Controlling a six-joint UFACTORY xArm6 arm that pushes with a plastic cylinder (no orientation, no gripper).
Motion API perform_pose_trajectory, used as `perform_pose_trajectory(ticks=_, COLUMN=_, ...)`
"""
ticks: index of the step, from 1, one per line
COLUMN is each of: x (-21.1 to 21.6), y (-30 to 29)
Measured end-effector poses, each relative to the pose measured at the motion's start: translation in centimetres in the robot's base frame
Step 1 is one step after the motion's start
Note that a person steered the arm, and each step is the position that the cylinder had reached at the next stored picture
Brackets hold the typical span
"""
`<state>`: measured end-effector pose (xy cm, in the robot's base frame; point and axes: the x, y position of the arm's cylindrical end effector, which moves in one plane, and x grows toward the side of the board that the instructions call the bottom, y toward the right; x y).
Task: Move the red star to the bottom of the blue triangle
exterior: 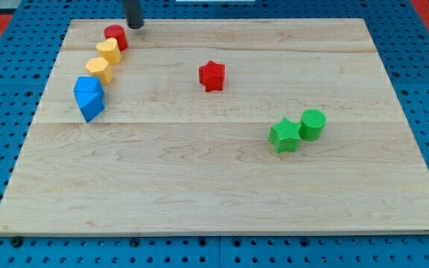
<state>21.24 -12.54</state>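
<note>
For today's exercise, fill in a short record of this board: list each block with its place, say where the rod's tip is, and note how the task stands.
red star: upper middle, alone
blue triangle: view's left, lowest in a curved row
yellow blocks: above the blue one
red block: top of that row
green star: right, touching green cylinder
my tip: top edge, just right of the red block, far from the star
task: not yet done

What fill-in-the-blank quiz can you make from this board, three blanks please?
The red star sits alone, to the view's ___ of the blue block.
The green star touches a green ___.
My tip is nearest the ___ block at the view's top left.

Missing words: right; cylinder; red
</note>
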Motion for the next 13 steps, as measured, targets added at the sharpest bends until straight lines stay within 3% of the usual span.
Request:
perform_pose_trajectory(ticks=1, x=1.9, y=7.6)
perform_pose_trajectory(ticks=2, x=4.6, y=9.6)
perform_pose_trajectory(ticks=3, x=11.1, y=9.1)
perform_pose_trajectory(ticks=4, x=8.5, y=9.4)
perform_pose_trajectory(ticks=5, x=9.9, y=13.5)
perform_pose_trajectory(ticks=7, x=16.1, y=8.8)
perform_pose_trajectory(ticks=10, x=24.3, y=10.0)
perform_pose_trajectory(ticks=13, x=25.0, y=11.1)
